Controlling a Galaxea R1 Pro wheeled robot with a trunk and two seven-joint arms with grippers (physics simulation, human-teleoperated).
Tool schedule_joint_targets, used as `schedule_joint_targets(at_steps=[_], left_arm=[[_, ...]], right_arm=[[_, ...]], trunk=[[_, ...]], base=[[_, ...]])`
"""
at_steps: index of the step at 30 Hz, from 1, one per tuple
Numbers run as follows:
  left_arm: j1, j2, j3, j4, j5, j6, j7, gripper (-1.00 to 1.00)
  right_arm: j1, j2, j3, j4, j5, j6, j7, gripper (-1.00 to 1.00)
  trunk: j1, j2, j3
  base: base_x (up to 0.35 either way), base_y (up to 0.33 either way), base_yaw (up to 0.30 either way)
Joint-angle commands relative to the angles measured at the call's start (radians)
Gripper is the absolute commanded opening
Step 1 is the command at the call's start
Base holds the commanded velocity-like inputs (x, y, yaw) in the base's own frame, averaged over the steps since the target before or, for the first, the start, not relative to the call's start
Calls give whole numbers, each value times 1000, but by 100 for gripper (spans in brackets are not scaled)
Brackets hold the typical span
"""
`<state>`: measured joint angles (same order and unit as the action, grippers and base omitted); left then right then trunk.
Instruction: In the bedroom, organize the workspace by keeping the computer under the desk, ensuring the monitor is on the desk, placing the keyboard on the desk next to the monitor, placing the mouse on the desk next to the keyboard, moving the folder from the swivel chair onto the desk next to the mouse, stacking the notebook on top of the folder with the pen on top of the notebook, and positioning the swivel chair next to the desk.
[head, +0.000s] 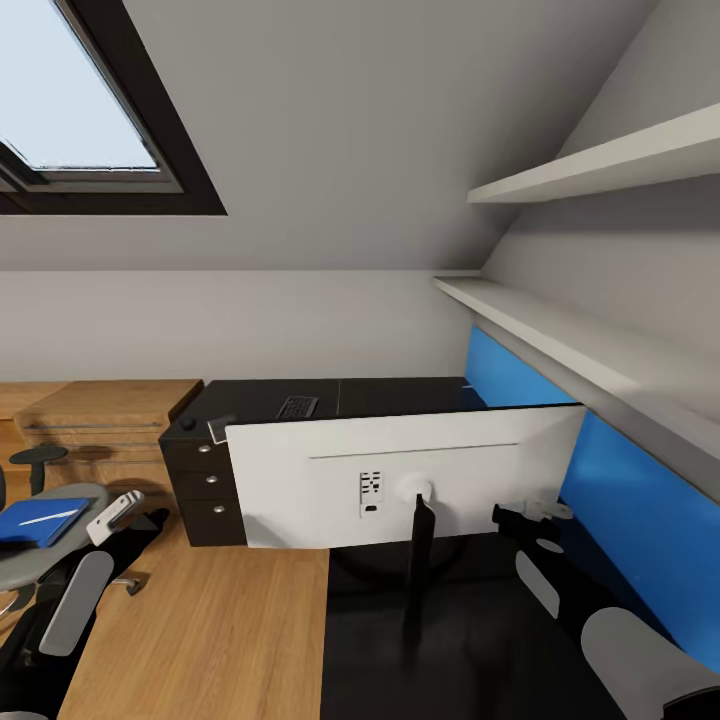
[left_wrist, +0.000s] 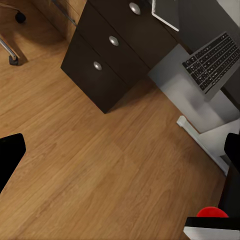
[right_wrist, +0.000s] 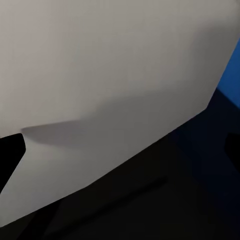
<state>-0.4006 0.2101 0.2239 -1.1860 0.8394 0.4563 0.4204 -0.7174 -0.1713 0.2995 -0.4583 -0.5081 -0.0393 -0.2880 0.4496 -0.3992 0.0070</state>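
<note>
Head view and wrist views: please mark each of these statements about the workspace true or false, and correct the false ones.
1. The monitor stands on the desk with its white back toward the camera. True.
2. The folder lies on the desk. False: it lies on the swivel chair seat.
3. The keyboard is on the desk. True.
4. The desk's back panel is red. False: it is blue.
5. The drawer unit has three round knobs. True.

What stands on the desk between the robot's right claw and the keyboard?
In the head view, the monitor, white back toward the camera, stands on the desk between the right claw and the keyboard beyond it.
</note>
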Motion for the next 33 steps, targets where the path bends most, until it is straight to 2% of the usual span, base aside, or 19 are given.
schedule_joint_targets(at_steps=[1, 8, 17, 33], left_arm=[[-1, 0, 0, -1, 10, 2, 8, 100], [0, -1, 0, -1, 11, 2, 8, 100], [0, -1, 0, -1, 12, 2, 8, 100], [0, -1, 0, -1, 12, 2, 8, 100]], right_arm=[[-1, -1, 9, 0, -10, -4, -5, 100], [-1, 0, 10, -1, -10, -5, -5, 100], [-1, 0, 10, -2, -10, -5, -5, 100], [-1, 0, 12, -1, -10, -5, -4, 100]], trunk=[[0, -1, 0], [0, -1, 0], [0, -1, 0], [0, -1, 0]], base=[[0, 0, 0], [10, 0, 0], [139, 0, 0], [8, 0, 0]])
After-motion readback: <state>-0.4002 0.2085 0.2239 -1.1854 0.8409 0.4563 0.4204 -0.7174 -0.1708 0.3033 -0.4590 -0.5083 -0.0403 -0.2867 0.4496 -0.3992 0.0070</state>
